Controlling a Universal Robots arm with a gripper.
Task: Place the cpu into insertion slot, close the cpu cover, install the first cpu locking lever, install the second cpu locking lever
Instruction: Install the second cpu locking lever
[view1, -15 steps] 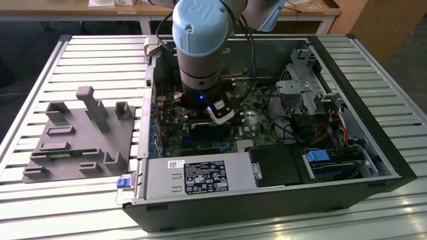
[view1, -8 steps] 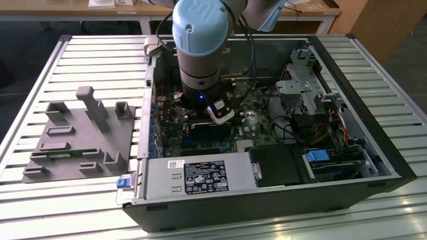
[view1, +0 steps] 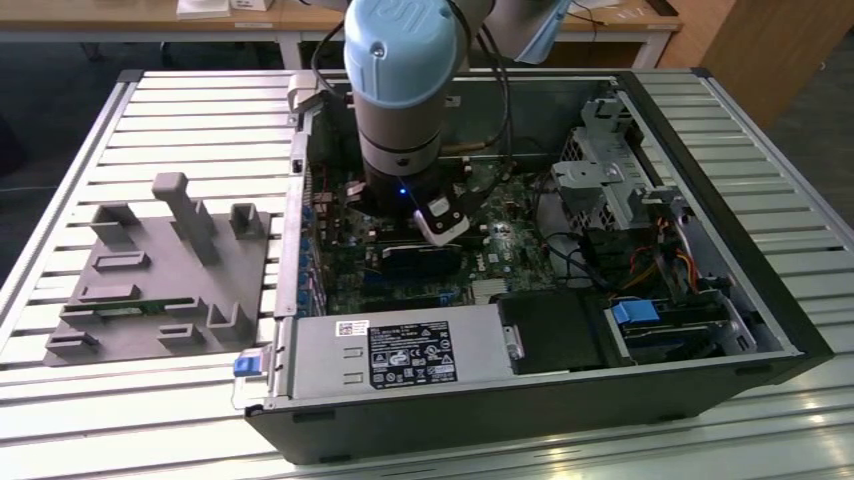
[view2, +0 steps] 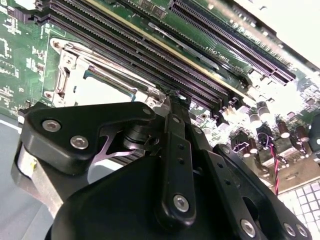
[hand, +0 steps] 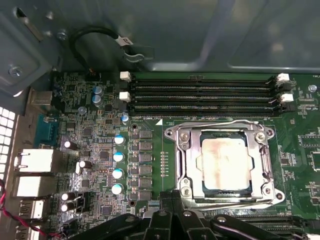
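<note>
The cpu lies flat in the insertion slot, its silvery top showing through the window of the cpu cover. The cover lies down over it. Thin metal locking levers run along the socket's edges, one on the memory-slot side and one on the gripper side; I cannot tell whether they are latched. My gripper is shut with nothing between its fingers. Its tip sits at the corner of the cover, close to a lever. In the exterior view the gripper is low inside the open computer case.
Long black memory slots run beside the socket, and capacitors stand on its other side. The case holds a power supply, a drive cage and cables. A grey fixture plate lies at the exterior view's left.
</note>
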